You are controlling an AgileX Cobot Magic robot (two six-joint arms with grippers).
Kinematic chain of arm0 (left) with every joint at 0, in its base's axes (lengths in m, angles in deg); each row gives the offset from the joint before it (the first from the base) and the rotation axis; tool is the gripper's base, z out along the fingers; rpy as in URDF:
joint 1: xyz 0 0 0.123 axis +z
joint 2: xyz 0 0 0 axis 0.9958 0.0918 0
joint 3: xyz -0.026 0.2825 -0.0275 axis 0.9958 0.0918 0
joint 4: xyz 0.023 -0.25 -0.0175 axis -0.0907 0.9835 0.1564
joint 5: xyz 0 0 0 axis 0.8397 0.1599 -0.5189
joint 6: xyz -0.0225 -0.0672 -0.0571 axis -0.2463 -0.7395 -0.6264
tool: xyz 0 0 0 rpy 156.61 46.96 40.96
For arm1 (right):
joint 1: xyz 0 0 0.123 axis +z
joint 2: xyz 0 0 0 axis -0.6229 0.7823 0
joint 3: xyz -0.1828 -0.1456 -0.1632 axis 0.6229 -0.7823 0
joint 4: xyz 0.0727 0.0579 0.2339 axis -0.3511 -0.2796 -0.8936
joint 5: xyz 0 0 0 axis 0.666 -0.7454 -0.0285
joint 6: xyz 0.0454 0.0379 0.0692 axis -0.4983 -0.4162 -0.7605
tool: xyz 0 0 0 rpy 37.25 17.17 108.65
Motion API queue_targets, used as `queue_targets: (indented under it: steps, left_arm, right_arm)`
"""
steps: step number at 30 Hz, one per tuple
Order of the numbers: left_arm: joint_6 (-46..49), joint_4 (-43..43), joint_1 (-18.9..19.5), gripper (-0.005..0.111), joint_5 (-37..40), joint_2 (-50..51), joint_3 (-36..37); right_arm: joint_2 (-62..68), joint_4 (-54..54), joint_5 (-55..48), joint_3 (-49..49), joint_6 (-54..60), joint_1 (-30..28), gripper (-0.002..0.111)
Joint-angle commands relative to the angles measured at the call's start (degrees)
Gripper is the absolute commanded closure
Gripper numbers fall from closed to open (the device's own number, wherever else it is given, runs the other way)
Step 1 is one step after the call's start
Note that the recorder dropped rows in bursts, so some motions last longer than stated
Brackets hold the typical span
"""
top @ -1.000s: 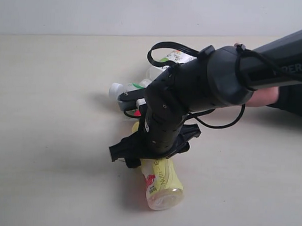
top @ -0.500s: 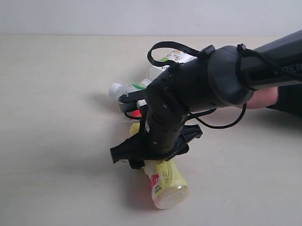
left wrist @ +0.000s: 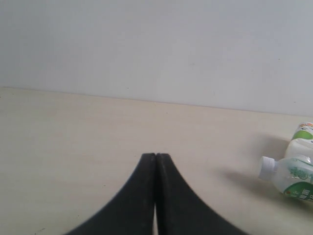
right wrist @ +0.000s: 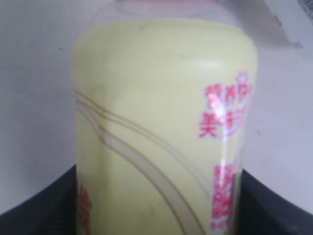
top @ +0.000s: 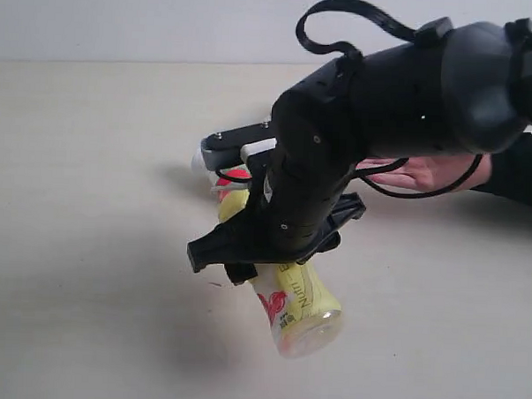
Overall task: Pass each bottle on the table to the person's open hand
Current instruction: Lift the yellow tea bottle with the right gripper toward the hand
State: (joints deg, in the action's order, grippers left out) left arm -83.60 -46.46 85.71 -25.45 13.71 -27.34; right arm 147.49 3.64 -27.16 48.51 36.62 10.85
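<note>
The right pincer [top: 272,253] is clamped across the middle of the yellow bottle [top: 297,302], one black finger on each side of its body. The bottle hangs tilted beneath the arm, with its clear base toward the camera and its red cap [top: 235,173] at the far end, behind the pincer. Its base end looks raised off the table [top: 87,245], with a soft shadow on the surface below and to the left of it. In the right wrist view the yellow bottle [right wrist: 161,122] fills nearly the whole picture, its pink lettering down one side, and the dark fingers of the right pincer [right wrist: 161,210] press against it at both lower corners. Beyond the arm, on the right of the exterior view, the person's open hand [top: 426,171] lies palm up just above the table, well apart from the held bottle. The left pincer [left wrist: 155,166] is pressed together with no gap and nothing between its fingers, well above bare table. Off to one side of it lie two white-and-green bottles [left wrist: 293,176], touching each other, the nearer one on its side with its white cap pointing toward the pincer but well clear of it.
</note>
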Motion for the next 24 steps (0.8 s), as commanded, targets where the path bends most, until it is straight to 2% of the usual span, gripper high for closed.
queue_targets:
  steps: [1, 3, 6, 10, 11, 15, 20, 24]
  left_arm:
    - [0.04, -0.01, 0.05, 0.107, -0.06, -0.38, 0.02]
    - [0.04, -0.01, 0.05, 0.107, -0.06, -0.38, 0.02]
    - [0.04, -0.01, 0.05, 0.107, -0.06, -0.38, 0.02]
    - [0.04, -0.01, 0.05, 0.107, -0.06, -0.38, 0.02]
    - [0.04, -0.01, 0.05, 0.107, -0.06, -0.38, 0.02]
    - [0.04, -0.01, 0.05, 0.107, -0.06, -0.38, 0.02]
    - [0.04, -0.01, 0.05, 0.107, -0.06, -0.38, 0.02]
    - [0.04, -0.01, 0.05, 0.107, -0.06, -0.38, 0.02]
  right_arm:
    - [-5.60, -0.75, -0.12, -0.69, 3.44, 3.34, 0.108]
    - [-9.58, 0.94, 3.42, -3.83, 3.48, 6.21, 0.108]
    - [-20.14, 1.70, 15.55, -15.50, 3.20, 10.69, 0.108]
    - [-29.57, 1.70, 28.82, -26.51, 3.20, 11.58, 0.108]
    - [-33.81, 2.56, 35.20, -31.61, 3.30, 11.58, 0.108]
    - [-39.28, 4.26, 48.69, -41.55, 5.04, 11.58, 0.108]
    - [-39.28, 4.01, 53.49, -42.67, 12.07, 11.58, 0.108]
    - [-39.28, 4.01, 54.84, -42.67, 12.16, 11.58, 0.108]
